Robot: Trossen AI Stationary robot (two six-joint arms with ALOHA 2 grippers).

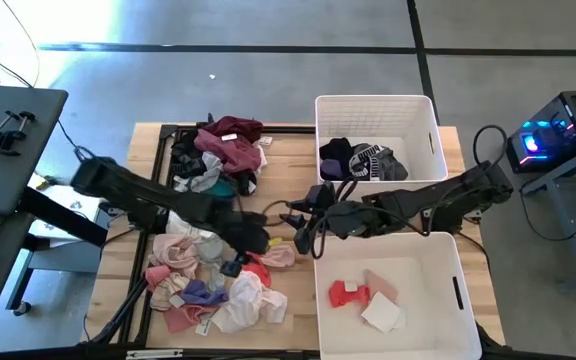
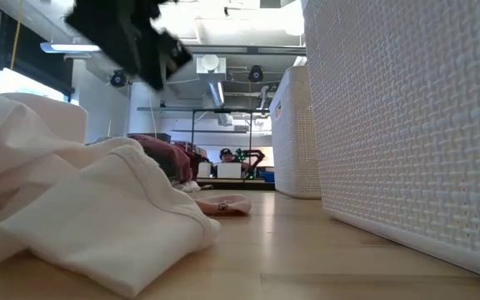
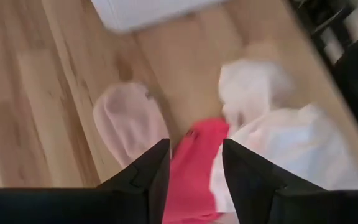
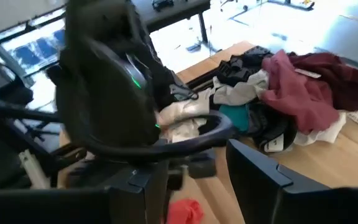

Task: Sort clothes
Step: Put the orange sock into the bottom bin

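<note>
Between the parted jaws of the left gripper (image 3: 194, 171) lies a red garment (image 3: 194, 165), unclamped, on the table (image 3: 48, 112) beside a pale pink one (image 3: 129, 121). Right gripper (image 4: 197, 180) hangs open, empty.

The table (image 1: 298, 300) is seen to be pale wood, smooth with a slight sheen. The bins (image 1: 430, 128) are made of white plastic with a woven-textured wall. The clothes (image 1: 230, 145) are soft matt cloth, some tagged in white.
</note>
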